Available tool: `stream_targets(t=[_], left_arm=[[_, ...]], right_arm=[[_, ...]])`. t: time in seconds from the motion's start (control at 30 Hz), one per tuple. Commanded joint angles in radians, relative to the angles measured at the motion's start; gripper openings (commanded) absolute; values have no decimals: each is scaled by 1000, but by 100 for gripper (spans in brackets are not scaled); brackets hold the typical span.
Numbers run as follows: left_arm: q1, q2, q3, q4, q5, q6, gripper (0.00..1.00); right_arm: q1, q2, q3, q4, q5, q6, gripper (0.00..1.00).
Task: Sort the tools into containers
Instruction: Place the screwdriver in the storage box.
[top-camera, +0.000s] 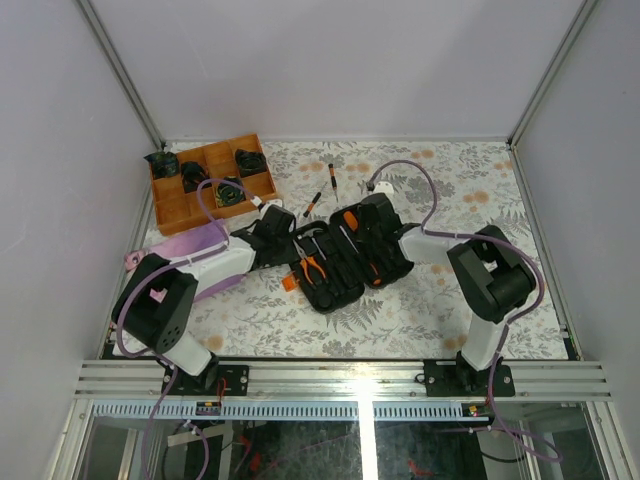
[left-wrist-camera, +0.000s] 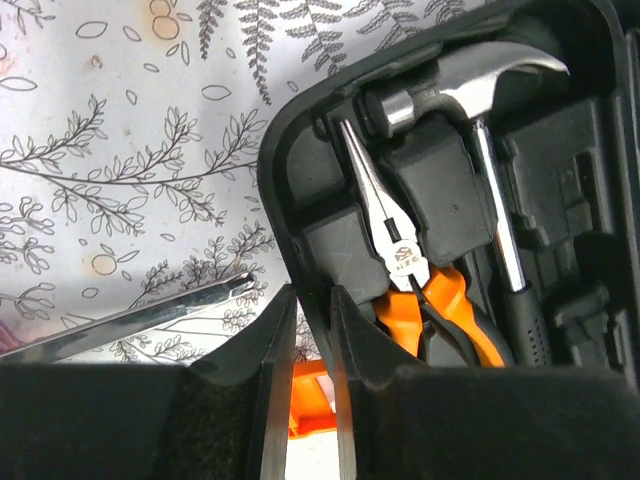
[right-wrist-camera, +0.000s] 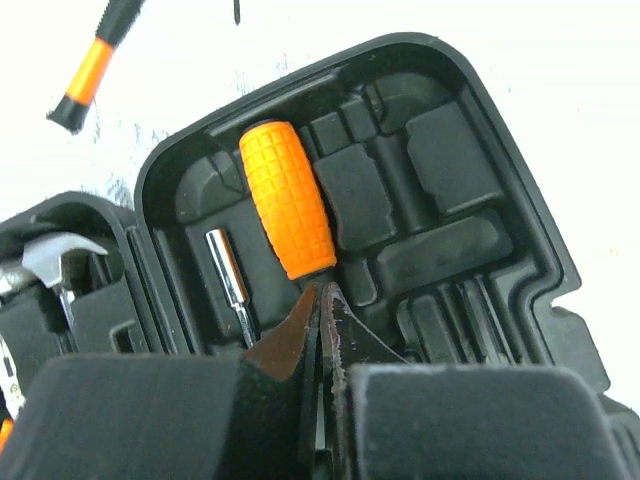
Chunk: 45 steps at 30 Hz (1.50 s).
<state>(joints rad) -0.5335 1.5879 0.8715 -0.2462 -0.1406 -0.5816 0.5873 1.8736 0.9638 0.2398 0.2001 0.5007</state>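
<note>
Drivers (top-camera: 313, 203) (top-camera: 332, 178): 2 loose; 2 case (top-camera: 335, 297); L hand (left-wrist-camera: 305, 297) clamps rim, R hand (right-wrist-camera: 322, 297) together.

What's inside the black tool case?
The tool case holds pliers, a hammer, an orange-handled screwdriver and another driver. The left gripper is at its left rim and the right gripper covers slots on its right side.

Right end effector (right-wrist-camera: 322, 293), fingers together, sits at the orange-handled screwdriver (right-wrist-camera: 287, 200); it lies in the tool case (right-wrist-camera: 470, 150).
</note>
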Motion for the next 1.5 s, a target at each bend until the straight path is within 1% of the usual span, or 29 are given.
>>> stream_targets(t=[0.0, 0.2, 0.3, 0.43, 0.53, 0.7, 0.83, 0.97, 1.07, 1.2, 1.33, 1.47], left_arm=[[-13, 4, -40, -30, 77, -12, 0], [-3, -32, -48, -60, 55, -24, 0], [-4, -61, -50, -77, 55, -27, 0], [-3, -107, -69, -86, 70, -38, 0], [-7, -133, -89, -82, 99, -46, 1], [-42, -156, -118, -83, 115, -58, 5], [-84, -166, -148, -82, 107, -88, 9], [-99, -181, -183, -78, 103, -122, 12], [-109, -205, -202, -81, 103, -142, 12], [-122, -247, -224, -100, 96, -168, 13], [-135, -306, -247, -119, 97, -196, 14], [-140, -351, -238, -154, 72, -202, 16]], right_arm=[[134, 33, -185, -661, -307, 96, 0], [212, -108, -225, -730, -306, 145, 3], [234, -182, -237, -750, -298, 169, 7], [235, -293, -177, -803, -177, 175, 15], [235, -361, -108, -827, -86, 164, 19], [233, -443, -49, -846, -4, 161, 26], [233, -467, -68, -862, -22, 186, 30], [232, -512, -161, -785, -82, 224, 32], [224, -498, -187, -769, -88, 229, 32], [192, -467, -195, -713, -94, 185, 31], [150, -431, -170, -656, -124, 84, 31], [134, -450, -108, -726, -42, 37, 31]])
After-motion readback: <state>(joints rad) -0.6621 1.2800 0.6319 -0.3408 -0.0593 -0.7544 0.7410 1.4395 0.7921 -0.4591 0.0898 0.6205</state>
